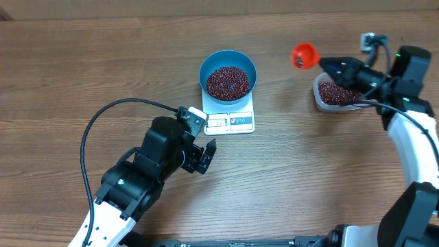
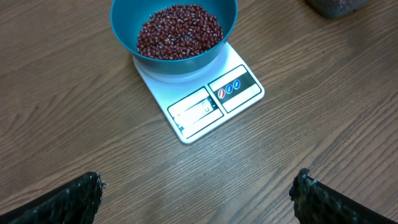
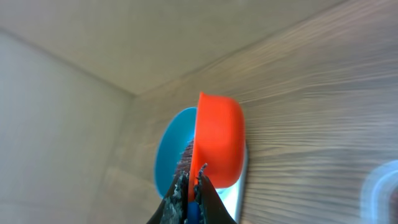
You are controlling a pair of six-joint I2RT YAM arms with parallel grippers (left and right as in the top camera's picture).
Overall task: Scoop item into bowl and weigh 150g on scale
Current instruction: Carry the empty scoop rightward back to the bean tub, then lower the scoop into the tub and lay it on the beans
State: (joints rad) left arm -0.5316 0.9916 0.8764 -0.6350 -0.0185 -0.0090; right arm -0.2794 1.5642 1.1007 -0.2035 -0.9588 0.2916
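The blue bowl (image 1: 228, 57) stands on the white scale (image 1: 230, 123) at the table's middle back, with a heap of dark red beans (image 1: 228, 81) in it. My right gripper (image 1: 329, 66) is shut on the blue handle of a red scoop (image 1: 304, 55), held in the air between the bowl and a clear tub (image 1: 336, 95). In the right wrist view the scoop (image 3: 217, 140) is turned on its side in front of the bowl (image 3: 166, 155), with my right gripper (image 3: 193, 186) clamped on it. My left gripper (image 2: 199, 196) hangs open over bare wood in front of the scale (image 2: 205, 106), nothing between its fingers (image 2: 74, 199).
The clear tub holds more beans (image 1: 337, 92) under the right arm at the back right. The left arm's black cable (image 1: 92, 127) loops over the table's left side. Bare wood lies left of the bowl and along the front.
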